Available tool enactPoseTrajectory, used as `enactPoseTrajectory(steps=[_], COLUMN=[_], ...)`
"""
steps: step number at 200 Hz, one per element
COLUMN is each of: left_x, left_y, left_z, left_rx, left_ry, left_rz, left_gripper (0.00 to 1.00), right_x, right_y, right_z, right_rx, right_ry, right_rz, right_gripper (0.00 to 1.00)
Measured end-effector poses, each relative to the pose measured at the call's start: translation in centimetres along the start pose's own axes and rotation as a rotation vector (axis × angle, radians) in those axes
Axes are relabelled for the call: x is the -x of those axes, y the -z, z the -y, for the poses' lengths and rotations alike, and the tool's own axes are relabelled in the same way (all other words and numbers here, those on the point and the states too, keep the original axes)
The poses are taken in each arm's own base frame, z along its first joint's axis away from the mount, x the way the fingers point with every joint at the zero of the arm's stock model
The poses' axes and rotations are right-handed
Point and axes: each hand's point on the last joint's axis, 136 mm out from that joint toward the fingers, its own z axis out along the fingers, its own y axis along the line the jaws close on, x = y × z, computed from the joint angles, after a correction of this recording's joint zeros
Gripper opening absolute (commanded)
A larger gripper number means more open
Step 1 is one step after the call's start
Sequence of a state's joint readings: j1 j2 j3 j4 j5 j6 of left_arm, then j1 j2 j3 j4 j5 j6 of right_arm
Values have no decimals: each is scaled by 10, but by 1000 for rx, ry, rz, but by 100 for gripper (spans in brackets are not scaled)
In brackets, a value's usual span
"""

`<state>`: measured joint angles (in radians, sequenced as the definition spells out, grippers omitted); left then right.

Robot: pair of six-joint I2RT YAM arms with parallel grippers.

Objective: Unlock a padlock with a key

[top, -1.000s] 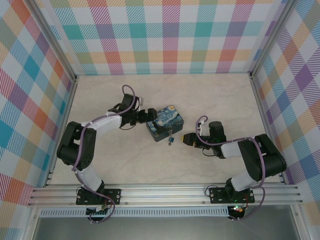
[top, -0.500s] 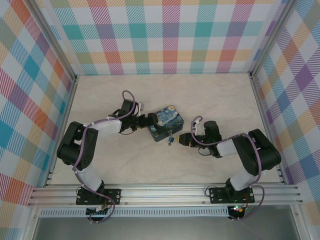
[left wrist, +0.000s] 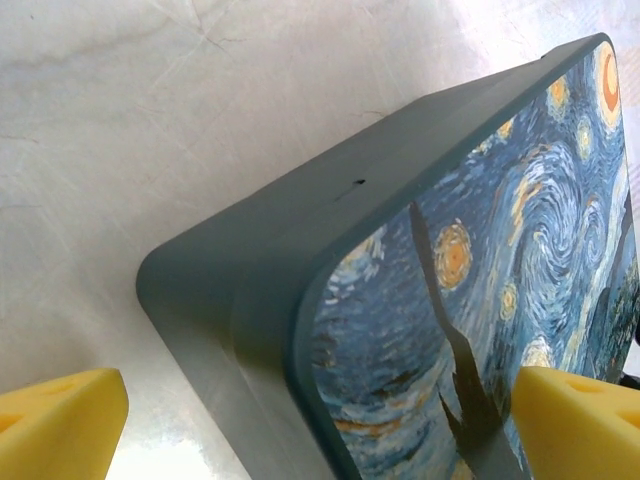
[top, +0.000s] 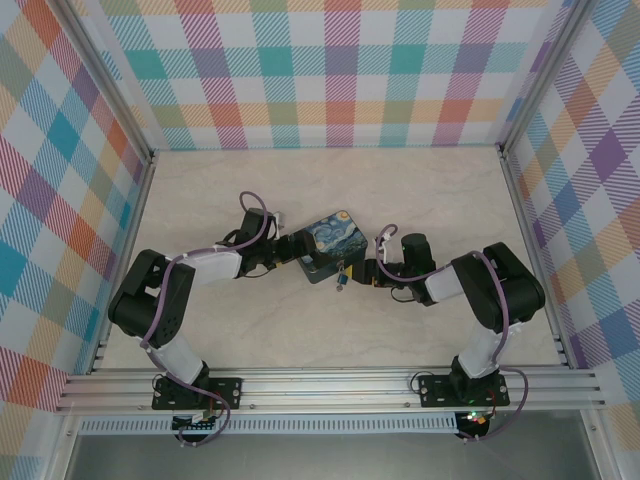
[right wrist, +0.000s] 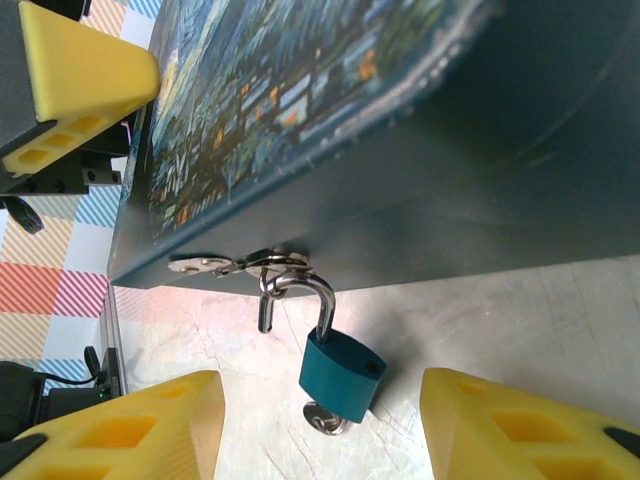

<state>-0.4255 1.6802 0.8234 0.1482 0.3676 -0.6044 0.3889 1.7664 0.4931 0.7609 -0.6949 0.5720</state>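
**Padlock looks sprung, with the key in its base.**
Top: the left gripper is open at the tin's end. The right gripper is just beside the padlock, and a second ago it stood farther off. Left wrist: the fingers are wide apart with the tin corner between them, untouched. Right wrist: the fingers are apart and grip nothing. The padlock hangs between them from the hasp, one shackle leg free and the key underneath. Unlocking seems done; perhaps only unhooking remains.

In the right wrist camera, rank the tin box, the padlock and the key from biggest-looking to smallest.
1. tin box, by far the largest
2. padlock
3. key, with just a small silver bit showing under the padlock's body

No close calls here.
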Motion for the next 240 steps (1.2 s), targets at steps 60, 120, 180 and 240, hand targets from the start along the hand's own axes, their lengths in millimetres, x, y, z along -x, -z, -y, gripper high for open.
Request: enactPoseTrajectory(steps=[60, 120, 180, 240], left_x=[-4, -4, -6, -7], left_y=[-3, -3, -3, -1], left_z=[5, 6, 5, 5], left_rx=[1, 1, 2, 5], left_ry=[9, 16, 30, 30], left_rz=[4, 4, 13, 21], left_gripper=[97, 97, 97, 97], right_x=[2, 2, 2, 3], right_y=[-6, -10, -16, -20], right_z=[1, 2, 1, 0], right_rx=[26, 19, 29, 41], right_ry=[8, 20, 19, 12], right_rz=[8, 17, 23, 30], right_gripper=[45, 40, 37, 32])
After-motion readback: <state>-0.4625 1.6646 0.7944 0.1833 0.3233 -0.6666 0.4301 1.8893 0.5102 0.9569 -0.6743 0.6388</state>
